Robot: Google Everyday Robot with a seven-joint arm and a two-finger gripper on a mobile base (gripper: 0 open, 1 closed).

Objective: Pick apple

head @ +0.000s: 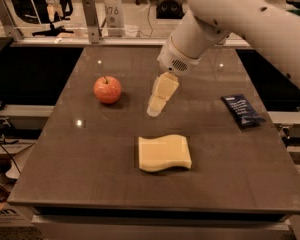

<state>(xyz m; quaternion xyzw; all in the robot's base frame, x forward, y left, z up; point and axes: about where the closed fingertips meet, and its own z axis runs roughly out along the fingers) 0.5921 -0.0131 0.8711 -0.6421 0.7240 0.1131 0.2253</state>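
The apple is small, round and red-orange with a short dark stem. It sits on the dark table at the left, toward the back. My gripper hangs from the white arm above the middle of the table, to the right of the apple and apart from it. Its pale fingers point down toward the tabletop. Nothing shows in it.
A flat wavy yellow sponge lies in front of the gripper near the table's middle. A dark blue packet lies at the right side. Metal posts and office clutter stand behind the table's far edge.
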